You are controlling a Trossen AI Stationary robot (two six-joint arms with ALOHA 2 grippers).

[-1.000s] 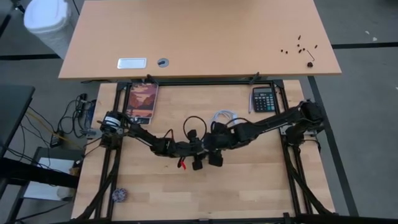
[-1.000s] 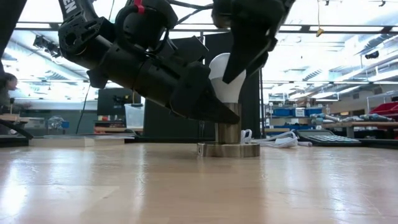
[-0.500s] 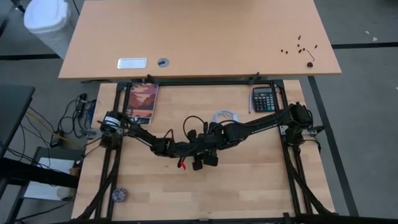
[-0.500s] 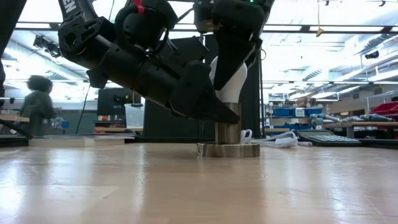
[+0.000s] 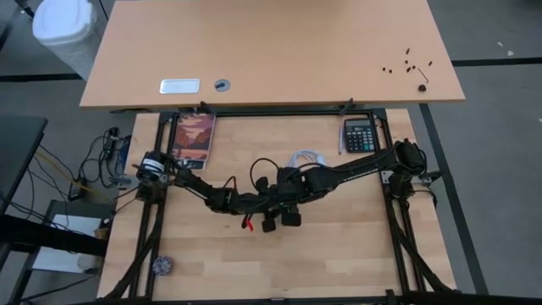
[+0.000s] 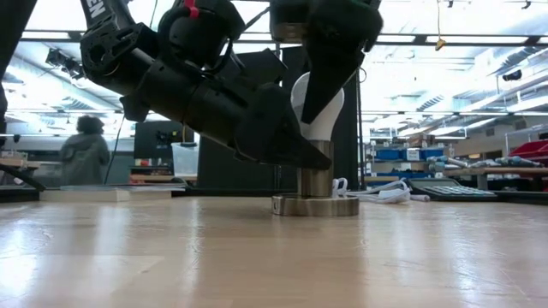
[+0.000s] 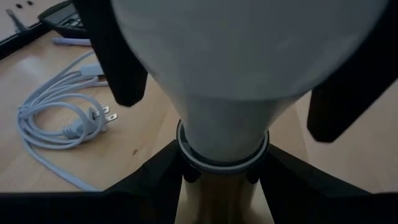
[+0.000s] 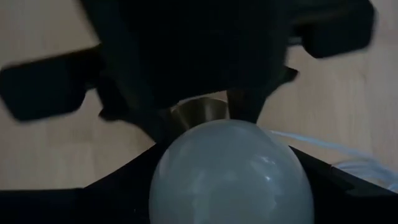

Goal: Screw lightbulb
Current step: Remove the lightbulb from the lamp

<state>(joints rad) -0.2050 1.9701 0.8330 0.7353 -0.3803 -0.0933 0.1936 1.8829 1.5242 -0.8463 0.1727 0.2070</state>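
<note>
The white lightbulb (image 6: 330, 113) stands upright with its narrow end in the silvery socket (image 6: 315, 183), whose round base (image 6: 315, 206) rests on the table mid-way across. My left gripper (image 6: 310, 162) reaches in from the table's left and is shut on the socket's stem. My right gripper (image 6: 324, 90) comes down from above and is shut on the bulb. In the high view both grippers (image 5: 284, 202) meet at the table's middle and hide the bulb. My left gripper pinches the socket's stem (image 7: 217, 202) between its two fingers (image 7: 146, 186), just under the bulb's collar, slanting down from the table's left. The socket stands upright on its base on the table. My right gripper holds the bulb's round wide part (image 8: 230, 171) between its two fingers (image 8: 118, 186), from above, pointing down. The bulb stands upright in the socket.
The socket's coiled white cord (image 5: 306, 158) lies just beyond the socket. A calculator (image 5: 359, 135) sits at the far right, a picture-covered book (image 5: 194, 138) at the far left, a small round thing (image 5: 163, 265) at the near left. A person (image 6: 86, 150) stands in the room behind.
My right gripper has shifted a little toward the table's left and turned about the upright bulb: its fingers show on different sides of the bulb from frame to frame. The bulb, the socket and my left gripper have stayed in place.
</note>
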